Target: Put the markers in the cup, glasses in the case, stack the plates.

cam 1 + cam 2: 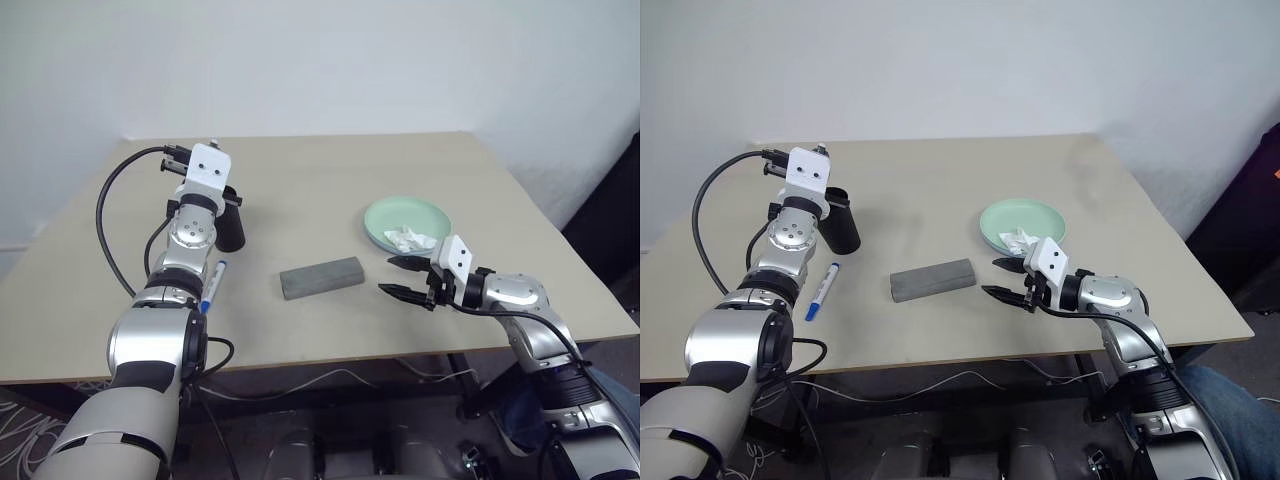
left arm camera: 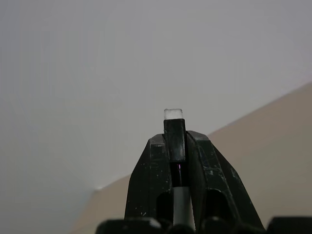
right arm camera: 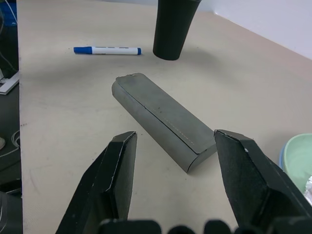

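— Left side?
— My left pincer (image 2: 174, 146) is clamped on a marker (image 2: 174, 139), raised beside the black cup (image 1: 843, 222). A second marker (image 1: 822, 290) lies on the surface (image 1: 940, 180) near the cup.

— Right side?
— My right pincer (image 1: 1002, 280) gapes wide, holding nothing, pointed at the closed grey case (image 1: 931, 279). Green plate (image 1: 1025, 217) behind, tissue (image 1: 1018, 240) on it.

Lab or test room: bare white wall (image 1: 320, 60), plain beige worktop (image 1: 300, 170), loose cables (image 1: 300, 385) on floor beneath.
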You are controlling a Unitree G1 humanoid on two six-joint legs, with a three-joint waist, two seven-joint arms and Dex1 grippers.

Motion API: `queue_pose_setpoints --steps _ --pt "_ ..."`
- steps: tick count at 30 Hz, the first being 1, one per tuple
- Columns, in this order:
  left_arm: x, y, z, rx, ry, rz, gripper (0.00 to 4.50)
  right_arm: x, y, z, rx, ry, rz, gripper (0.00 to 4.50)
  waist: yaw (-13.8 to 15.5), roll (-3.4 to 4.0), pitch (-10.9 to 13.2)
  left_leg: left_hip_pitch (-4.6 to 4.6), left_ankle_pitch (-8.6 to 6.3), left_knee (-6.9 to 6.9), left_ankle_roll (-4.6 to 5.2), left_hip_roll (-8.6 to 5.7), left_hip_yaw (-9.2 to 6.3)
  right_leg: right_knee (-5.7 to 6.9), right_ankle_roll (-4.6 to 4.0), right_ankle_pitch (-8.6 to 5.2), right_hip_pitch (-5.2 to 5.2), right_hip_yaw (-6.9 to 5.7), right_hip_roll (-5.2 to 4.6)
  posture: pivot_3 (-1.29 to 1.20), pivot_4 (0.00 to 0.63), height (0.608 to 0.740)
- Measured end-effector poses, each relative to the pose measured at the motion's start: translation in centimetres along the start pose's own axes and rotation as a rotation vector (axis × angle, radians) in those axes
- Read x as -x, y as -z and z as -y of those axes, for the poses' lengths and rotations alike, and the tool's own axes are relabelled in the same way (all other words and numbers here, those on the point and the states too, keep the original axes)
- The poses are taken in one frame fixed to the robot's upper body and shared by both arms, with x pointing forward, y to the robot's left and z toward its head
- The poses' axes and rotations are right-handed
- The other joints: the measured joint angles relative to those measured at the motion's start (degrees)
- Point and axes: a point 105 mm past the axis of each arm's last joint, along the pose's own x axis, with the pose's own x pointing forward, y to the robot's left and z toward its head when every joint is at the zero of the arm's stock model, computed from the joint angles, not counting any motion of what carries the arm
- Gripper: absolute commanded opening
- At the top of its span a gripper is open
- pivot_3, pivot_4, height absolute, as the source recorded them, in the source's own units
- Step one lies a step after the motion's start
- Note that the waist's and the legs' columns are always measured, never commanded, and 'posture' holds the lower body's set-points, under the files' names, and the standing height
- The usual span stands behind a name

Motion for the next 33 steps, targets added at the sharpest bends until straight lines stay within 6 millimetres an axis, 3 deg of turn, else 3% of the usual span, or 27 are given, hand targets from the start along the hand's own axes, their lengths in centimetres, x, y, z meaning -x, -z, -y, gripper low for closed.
queue_pose_setpoints --steps 17,27,33 --pt "-0.5 -0.9 1.0 -0.021 0.017 0.018 0.03 0.5 0.1 -0.5 -0.008 0.013 -0.019 2.75 0.0 -0.03 0.0 0.01 0.00 0.01 0.00 -0.01 0.00 0.01 0.01 0.00 0.00 0.00 0.01 0.00 0.000 0.740" --pt "-0.5 -0.9 1.4 -0.041 0.034 0.017 3.32 0.5 0.0 -0.5 -0.015 0.016 -0.013 2.75 0.0 -0.03 0.0 0.01 0.00 0.04 0.00 -0.02 0.00 0.02 0.01 0.01 0.02 -0.01 0.00 0.00 0.000 0.740" --pt "-0.4 -0.9 1.5 -0.054 0.039 0.018 3.32 0.5 0.0 -0.5 -0.015 0.016 -0.013 2.75 0.0 -0.03 0.0 0.01 0.00 0.05 0.00 -0.02 0.00 0.04 0.01 0.01 0.02 0.00 0.00 0.00 0.000 0.740"
